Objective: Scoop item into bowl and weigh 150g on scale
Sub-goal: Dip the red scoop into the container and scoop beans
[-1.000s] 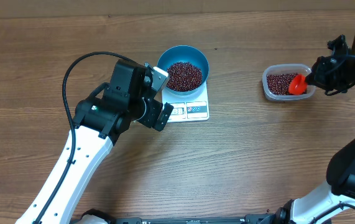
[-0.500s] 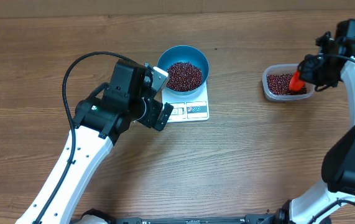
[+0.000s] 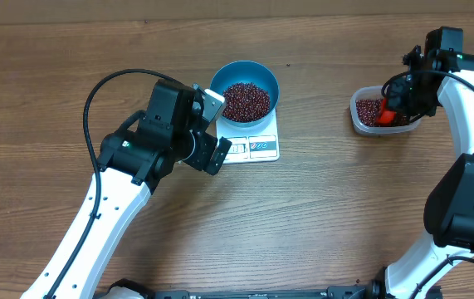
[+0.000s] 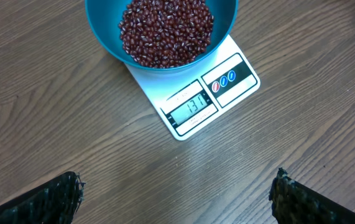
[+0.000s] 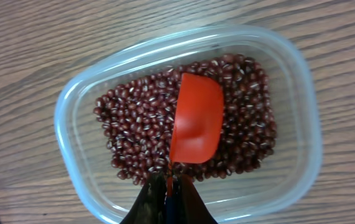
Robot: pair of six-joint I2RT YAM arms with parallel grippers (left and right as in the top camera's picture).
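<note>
The blue bowl (image 3: 245, 80) stands on the white scale (image 3: 263, 146) with a heap of red-brown beans (image 3: 246, 100) in it. In the left wrist view the bowl (image 4: 102, 34) sits on the scale (image 4: 227, 78), whose display (image 4: 193, 106) reads 131. My left gripper (image 3: 220, 127) hovers open just left of the scale, and nothing lies between its fingertips (image 4: 177, 186). My right gripper (image 5: 168, 186) is shut on the handle of a red scoop (image 5: 196, 121). The scoop's smooth back faces the camera and it lies on the beans (image 5: 133, 130) in the clear tub (image 5: 71, 106).
The clear tub (image 3: 361, 124) sits at the right of the wooden table, well apart from the scale. The right arm (image 3: 469, 100) reaches over it from the right edge. The left arm's black cable (image 3: 95, 95) loops over the table's left side.
The right gripper has moved slightly left and down, carrying the red scoop onto the beans in the tub. The left arm has not moved.
</note>
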